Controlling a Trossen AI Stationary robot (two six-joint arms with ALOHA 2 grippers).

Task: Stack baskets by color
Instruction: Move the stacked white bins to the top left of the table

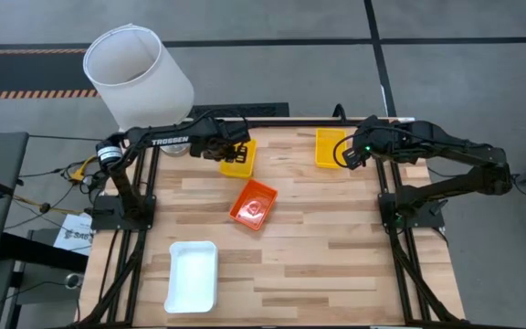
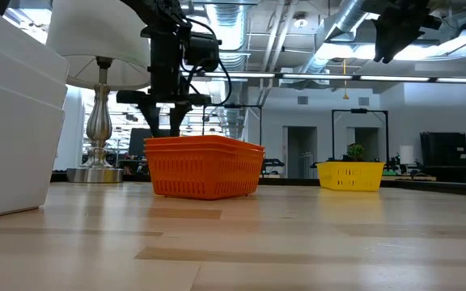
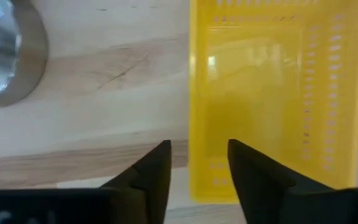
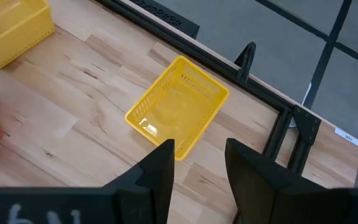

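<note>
A yellow basket (image 1: 238, 159) sits flat on the table near the far edge, left of centre. My left gripper (image 3: 197, 168) hangs open over it, pointing down, one finger on each side of the basket's long wall (image 3: 192, 93) that faces the lamp. A second yellow basket (image 1: 330, 148) rests near the far edge on the right. My right gripper (image 4: 197, 168) stands open high above it, with nothing between its fingers. An orange basket (image 1: 253, 204) lies slanted at the table's middle. A white basket (image 1: 193, 276) lies near the front left.
A lamp with a big white shade (image 1: 138, 78) stands at the far left corner, its silver foot (image 3: 5, 56) close to the left yellow basket. Bare wood lies over the right half and the near middle of the table (image 1: 336, 265).
</note>
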